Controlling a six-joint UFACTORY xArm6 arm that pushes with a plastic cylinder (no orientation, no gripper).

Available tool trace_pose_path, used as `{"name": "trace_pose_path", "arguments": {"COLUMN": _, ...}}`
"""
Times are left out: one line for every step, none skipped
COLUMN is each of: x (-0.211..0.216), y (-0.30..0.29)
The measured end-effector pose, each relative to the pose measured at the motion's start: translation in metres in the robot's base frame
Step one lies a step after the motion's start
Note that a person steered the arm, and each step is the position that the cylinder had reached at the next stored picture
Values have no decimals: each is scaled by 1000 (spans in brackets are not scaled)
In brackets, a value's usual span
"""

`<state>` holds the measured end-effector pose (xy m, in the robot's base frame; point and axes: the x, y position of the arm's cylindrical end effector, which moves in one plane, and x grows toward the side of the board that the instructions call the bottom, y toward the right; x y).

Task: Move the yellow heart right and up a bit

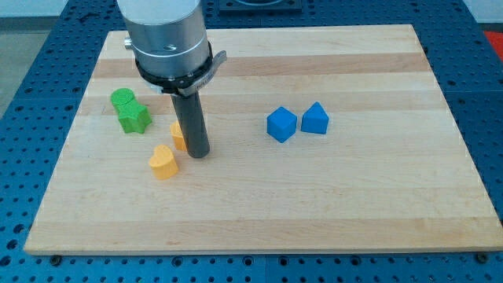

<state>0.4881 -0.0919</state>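
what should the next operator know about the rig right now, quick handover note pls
My tip is down on the board, just right of and slightly above the yellow heart, apart from it.
A second yellow block sits partly hidden behind the rod, shape unclear.
Two green blocks sit at the view's left; two blue blocks sit right of centre.
Left: I would probably bring my tip round to the heart's lower left, then push right and up.

Place: I'm looking at a robotics lab bench.
Base: blue perforated metal table [31, 157] with a regular hole grid, showing at every edge of the frame.
Work surface: pale wooden board [354, 204] filling the centre.
Hardware: my arm's grey metal housing [167, 35], upper left.
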Motion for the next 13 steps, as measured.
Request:
{"name": "trace_pose_path", "arguments": {"x": 43, "y": 2}}
{"name": "trace_pose_path", "arguments": {"x": 61, "y": -21}}
{"name": "trace_pose_path", "arguments": {"x": 49, "y": -88}}
{"name": "trace_pose_path", "arguments": {"x": 19, "y": -103}}
{"name": "trace_pose_path", "arguments": {"x": 18, "y": -63}}
{"name": "trace_pose_path", "arguments": {"x": 21, "y": -50}}
{"name": "trace_pose_path", "arguments": {"x": 26, "y": -50}}
{"name": "trace_pose_path", "arguments": {"x": 27, "y": -42}}
{"name": "trace_pose_path", "arguments": {"x": 24, "y": -15}}
{"name": "trace_pose_path", "arguments": {"x": 6, "y": 7}}
{"name": "trace_pose_path", "arguments": {"x": -16, "y": 11}}
{"name": "trace_pose_path", "arguments": {"x": -1, "y": 0}}
{"name": "trace_pose_path", "arguments": {"x": 32, "y": -11}}
